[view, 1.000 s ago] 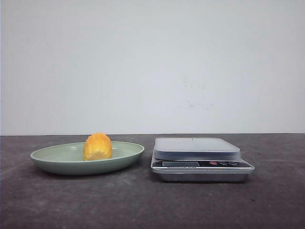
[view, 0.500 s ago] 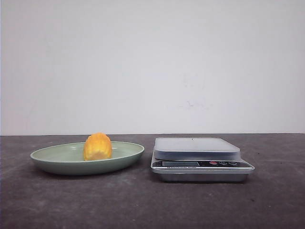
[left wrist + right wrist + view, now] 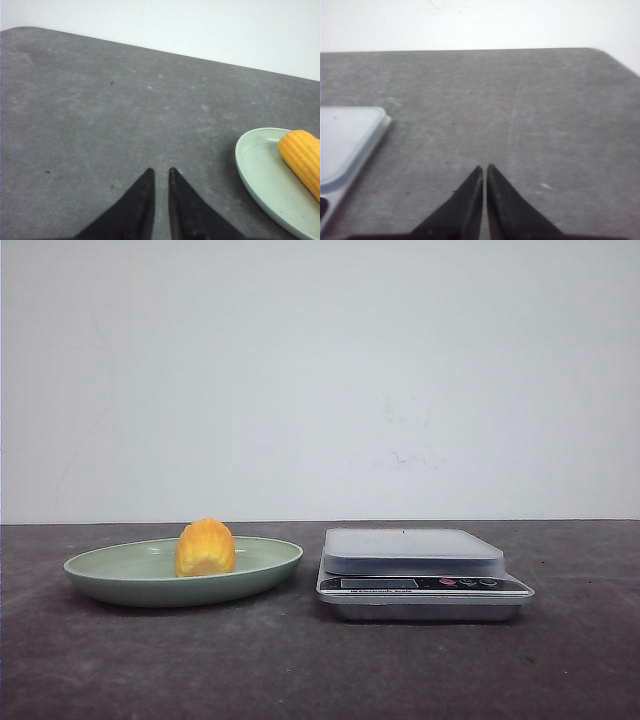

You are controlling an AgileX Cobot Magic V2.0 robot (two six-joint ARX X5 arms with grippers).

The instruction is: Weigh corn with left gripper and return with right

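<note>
The corn rests in the green plate at the lower left of the front view. The cob stands near the plate's middle, its kernel rows visible on the rounded yellow-orange surface. In the left wrist view the corn appears at the right edge of the frame, lying inside the plate, with part of the cob cut off by the frame edge.

The left gripper occupies the lower centre of the left wrist view. Its two black wedge-shaped fingers stand with only a narrow gap between the tips. They hold nothing. The corn lies to the right of the fingertips in this frame, well apart from them, with bare table between the fingers and the plate rim.

The kitchen scale sits just beside the plate, to its right in the front view, with a small gap between them. Its platform carries no load. A corner of the scale shows at the left edge of the right wrist view.

The right gripper sits at the lower centre of that view. Its fingertips are almost touching and grip nothing. The dark grey table extends to a white wall.
</note>
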